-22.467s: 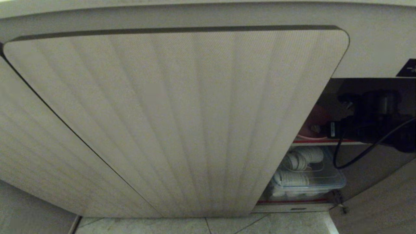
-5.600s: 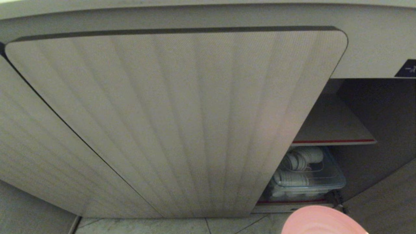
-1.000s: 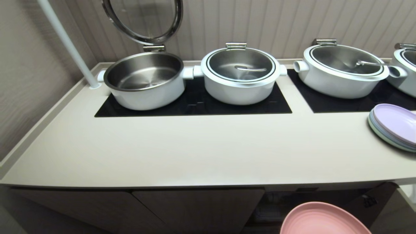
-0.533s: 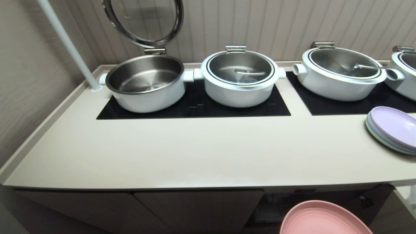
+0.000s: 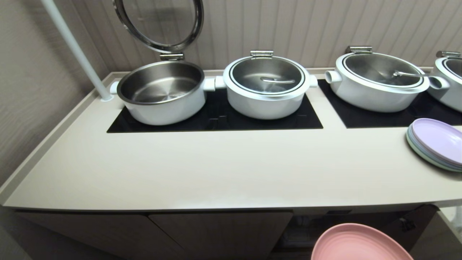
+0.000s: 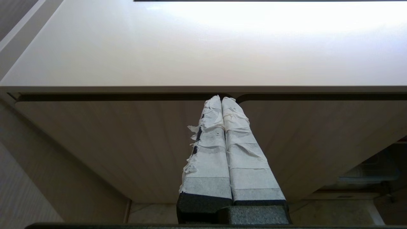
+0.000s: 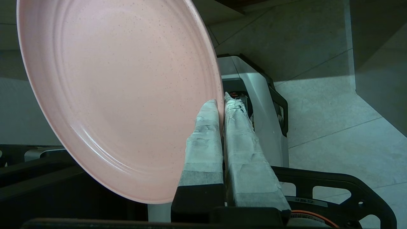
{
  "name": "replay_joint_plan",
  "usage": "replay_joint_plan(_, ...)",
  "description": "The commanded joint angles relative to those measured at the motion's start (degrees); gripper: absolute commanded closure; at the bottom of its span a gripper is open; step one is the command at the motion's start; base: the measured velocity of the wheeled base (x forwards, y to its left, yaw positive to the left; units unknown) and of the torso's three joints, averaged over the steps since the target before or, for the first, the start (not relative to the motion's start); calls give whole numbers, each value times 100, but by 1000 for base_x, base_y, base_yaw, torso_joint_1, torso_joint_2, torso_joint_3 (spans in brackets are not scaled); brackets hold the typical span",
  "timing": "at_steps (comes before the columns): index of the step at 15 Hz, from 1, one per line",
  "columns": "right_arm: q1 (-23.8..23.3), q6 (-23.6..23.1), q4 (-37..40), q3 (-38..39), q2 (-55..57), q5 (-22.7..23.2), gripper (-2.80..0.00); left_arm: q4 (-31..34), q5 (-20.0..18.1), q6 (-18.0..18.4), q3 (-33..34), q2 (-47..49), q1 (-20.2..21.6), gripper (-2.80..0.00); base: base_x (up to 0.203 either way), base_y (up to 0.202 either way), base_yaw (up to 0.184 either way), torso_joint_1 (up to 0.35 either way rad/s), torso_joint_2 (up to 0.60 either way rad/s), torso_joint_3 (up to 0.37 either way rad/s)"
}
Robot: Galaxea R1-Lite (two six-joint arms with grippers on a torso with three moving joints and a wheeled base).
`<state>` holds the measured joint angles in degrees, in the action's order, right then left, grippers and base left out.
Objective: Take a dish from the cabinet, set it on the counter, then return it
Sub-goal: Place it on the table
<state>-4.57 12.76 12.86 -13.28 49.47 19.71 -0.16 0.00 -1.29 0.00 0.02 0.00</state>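
With my right end effector (image 7: 221, 101) clamped on the rim of the round pink plate (image 5: 361, 243), held below the near right edge of the cream table (image 5: 216, 169), the fetching is done; setting down and returning remain.

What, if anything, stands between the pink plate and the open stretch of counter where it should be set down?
Nothing visible does. The pink plate, pinched at its rim by the right gripper, sits below the counter's front edge; the pots and stacked plates sit farther back or right.
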Motion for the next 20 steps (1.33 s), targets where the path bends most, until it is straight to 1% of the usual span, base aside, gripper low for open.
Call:
replay_joint_plan(1,0,7,-3,0,10,14,0,-2,0,-2,0,-2,0,0,0,0,0,0,0,0)
replay_joint_plan(15,-44,16,-3,-170,98,15,0,-2,0,-2,0,-2,0,0,0,0,0,0,0,0)
replay_joint_plan(20,-28,33,8,-402,310,17,0,-2,0,-2,0,-2,0,0,0,0,0,0,0,0)
